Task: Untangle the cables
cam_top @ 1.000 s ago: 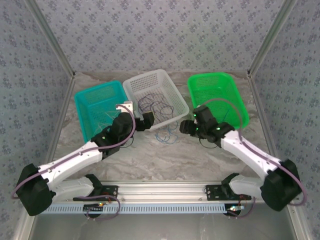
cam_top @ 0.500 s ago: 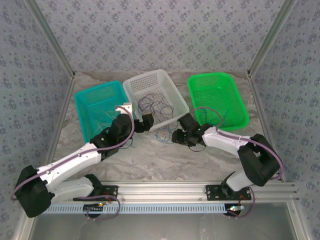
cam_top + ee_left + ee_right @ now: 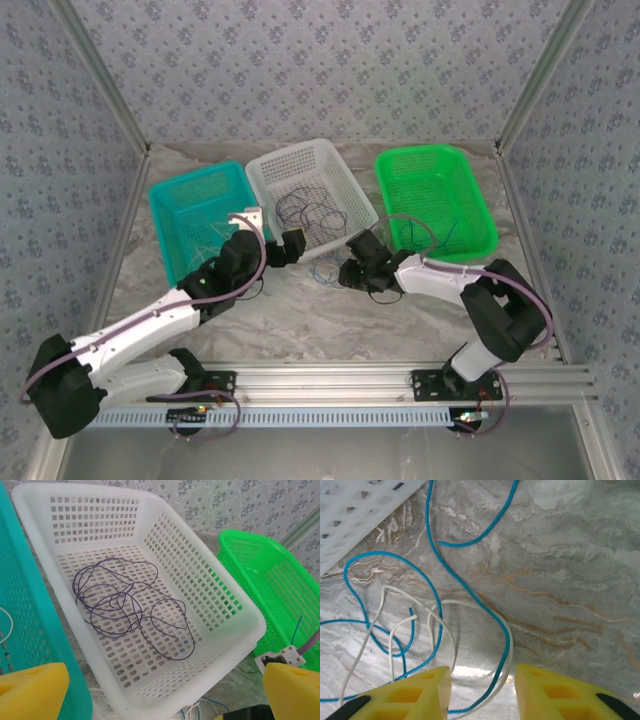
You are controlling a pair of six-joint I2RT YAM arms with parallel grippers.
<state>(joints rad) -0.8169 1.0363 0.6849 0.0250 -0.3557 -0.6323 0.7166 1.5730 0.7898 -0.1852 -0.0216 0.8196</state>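
Near the middle of the surface, we see the right end effector point(image 3: 482, 692) low over a loose tangle. Its fingers stand apart on either side of a loop where a blue cable point(image 3: 428, 530) and a white cable point(image 3: 454, 647) run together, placed, we judge, to pinch it. We cannot tell whether they touch it. Beyond, the left end effector point(image 3: 160, 697) hangs wide apart and empty over the white basket point(image 3: 240, 611), where a purple cable point(image 3: 125, 611) lies coiled. Some of the tangle's ends lie in view.

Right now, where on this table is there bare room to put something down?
The table is bare from the cables to the front rail. It is crowded before the white basket, where the left gripper and right gripper flank the cables.
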